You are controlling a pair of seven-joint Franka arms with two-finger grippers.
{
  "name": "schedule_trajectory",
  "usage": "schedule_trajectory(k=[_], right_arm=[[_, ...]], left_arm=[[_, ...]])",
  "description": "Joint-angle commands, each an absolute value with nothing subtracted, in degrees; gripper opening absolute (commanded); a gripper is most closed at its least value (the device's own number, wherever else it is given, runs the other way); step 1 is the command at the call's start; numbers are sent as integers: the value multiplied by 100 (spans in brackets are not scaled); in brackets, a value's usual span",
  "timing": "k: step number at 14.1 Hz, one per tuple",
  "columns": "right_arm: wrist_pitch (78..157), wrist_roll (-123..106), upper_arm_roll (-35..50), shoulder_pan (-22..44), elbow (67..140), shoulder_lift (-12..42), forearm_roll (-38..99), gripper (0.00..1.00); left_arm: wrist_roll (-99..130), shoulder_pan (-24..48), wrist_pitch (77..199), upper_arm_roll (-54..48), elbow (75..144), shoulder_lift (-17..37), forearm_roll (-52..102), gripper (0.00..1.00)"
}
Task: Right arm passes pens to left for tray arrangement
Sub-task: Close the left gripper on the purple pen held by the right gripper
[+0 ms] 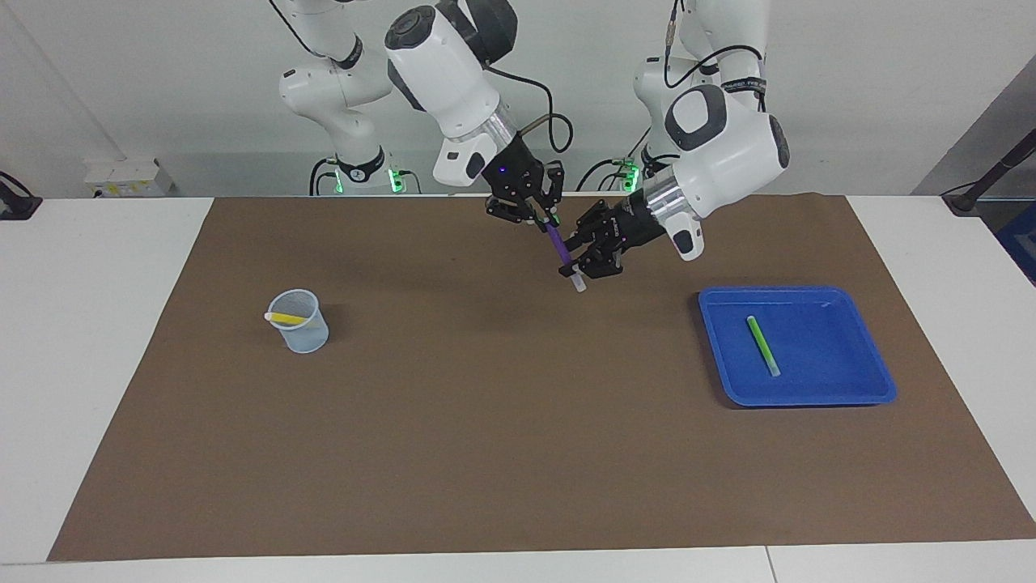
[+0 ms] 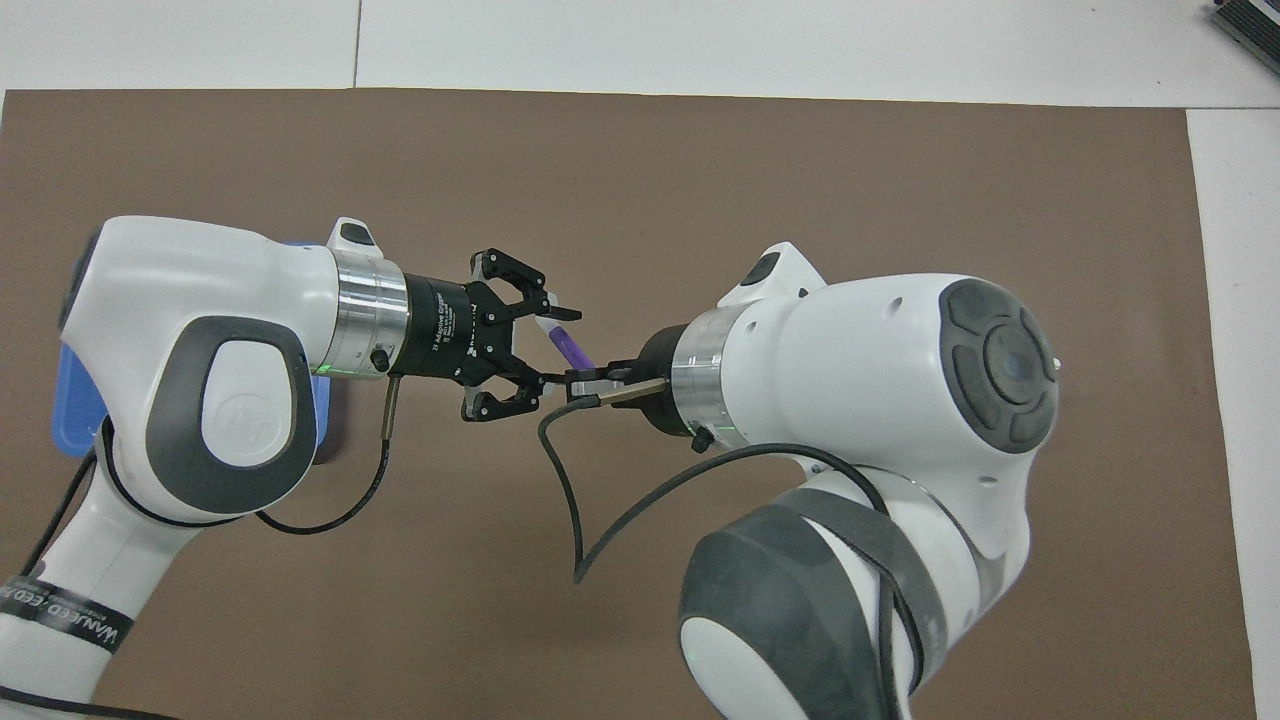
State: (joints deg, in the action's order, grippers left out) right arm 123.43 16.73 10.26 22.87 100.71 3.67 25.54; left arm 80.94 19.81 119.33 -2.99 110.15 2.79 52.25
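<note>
Right gripper (image 1: 538,217) clamped on top end of purple pen (image 1: 558,247), pen hanging tilted over mat (image 1: 486,453) mid-table, pale tip down. Left gripper (image 1: 576,265) around pen's lower part, fingers either side; I can't tell if they touch it.

Facing view, left to right: cup (image 1: 301,324) with yellow pen (image 1: 285,318) lying across inside, toward right arm's end. Both grippers with purple pen at middle. Blue tray (image 1: 858,380) toward left arm's end, green pen (image 1: 762,345) lying in it.
</note>
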Motion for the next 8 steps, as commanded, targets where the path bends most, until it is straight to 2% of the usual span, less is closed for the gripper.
schedule_trajectory(k=[1,2,3,8], right_arm=[[12331,1556,1055,2241,10011,413,2707,0],[12331,1556,1055,2241,10011,413,2707,0],[12331,1556,1063,2241,10002,413,2707,0],[12331,1564,1055,2232,10011,413,2707,0]], left_arm=[[8068,1942,11795,-290,11022,185,5159,20],[8068,1942,11786,-290,11021,185,5159,6],[8068,1942,11786,-290,11021,176,5159,0],[8007,1942,11786,-290,11013,149,5150,0]])
